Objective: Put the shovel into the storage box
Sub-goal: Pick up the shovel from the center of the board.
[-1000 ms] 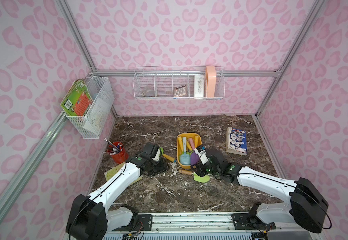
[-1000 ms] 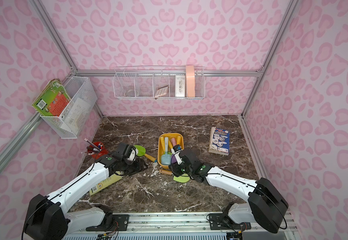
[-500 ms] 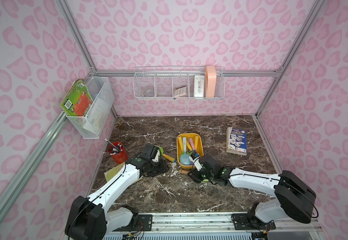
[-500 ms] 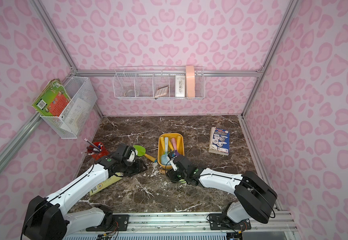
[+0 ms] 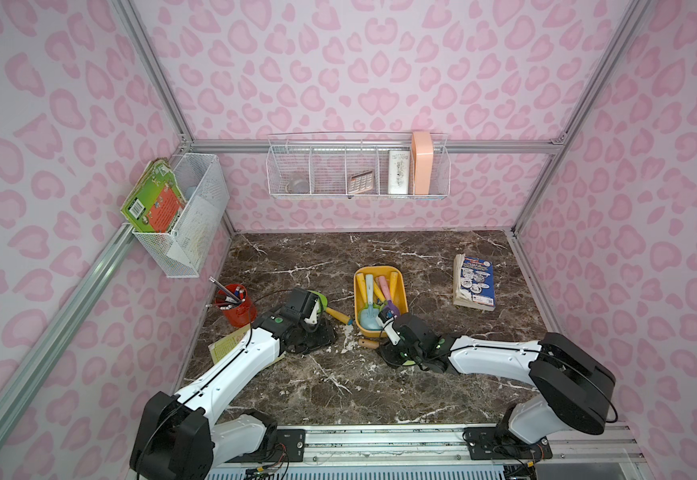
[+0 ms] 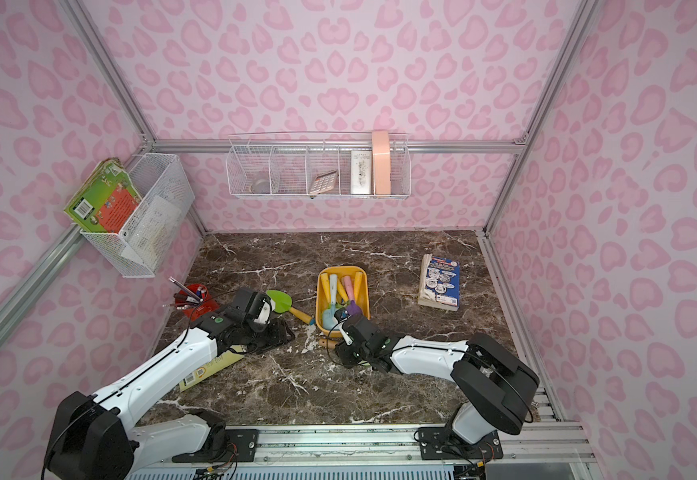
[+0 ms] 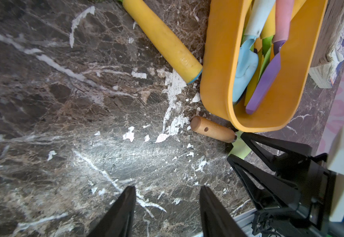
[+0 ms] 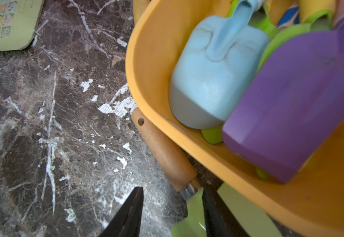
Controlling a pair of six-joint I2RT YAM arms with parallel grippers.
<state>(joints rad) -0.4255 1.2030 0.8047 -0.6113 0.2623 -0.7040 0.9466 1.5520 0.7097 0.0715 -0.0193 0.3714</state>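
Across the marble table (image 5: 338, 395), both top views show only a wooden stub poking from under the low-reaching right arm (image 5: 492, 353). The right wrist view shows more: the right gripper (image 8: 172, 187) is spread, with the neck of the wooden-handled shovel (image 8: 162, 151) between its fingers, unpinched. That shovel lies outside the storage box (image 5: 380, 270), tight against its near wall, with bare marble open to its left. The left gripper (image 7: 167, 187), also low, stands spread over bare marble, holding nothing, with the yellow-handled shovel (image 7: 162, 41) lying left of the box.
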